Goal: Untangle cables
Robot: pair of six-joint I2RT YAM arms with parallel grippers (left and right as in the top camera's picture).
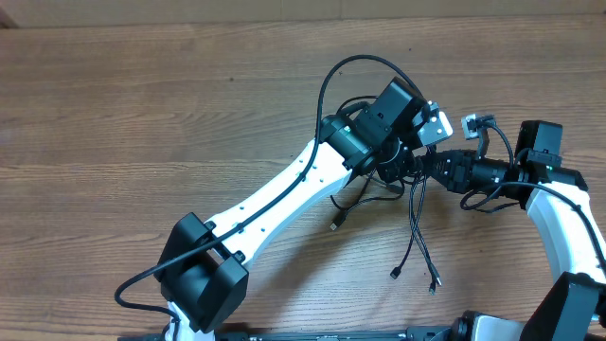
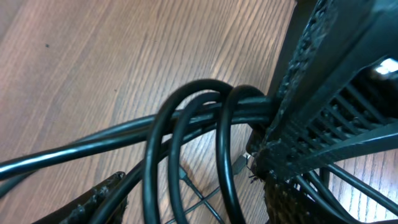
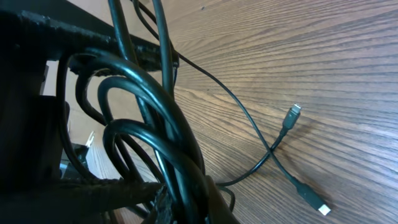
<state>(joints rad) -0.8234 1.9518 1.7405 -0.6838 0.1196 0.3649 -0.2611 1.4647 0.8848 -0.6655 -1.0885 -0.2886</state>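
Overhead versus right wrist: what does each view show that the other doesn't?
Only overhead: the left arm and right arm meeting over the tangled cables, with three loose ends trailing toward the robot's base. Only right wrist: close loops bunched against its own fingers. Both: the wooden table and thin strands ending in small plugs.

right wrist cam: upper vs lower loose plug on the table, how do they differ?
Tip: the upper plug is dull grey; the lower plug is bright white.
Pose: the upper plug points up and right, the lower plug down and right.
Place: the upper plug sits mid-frame, the lower plug near the bottom edge.
Shared: both end thin black cables that cross between them, and lie on the wooden table.
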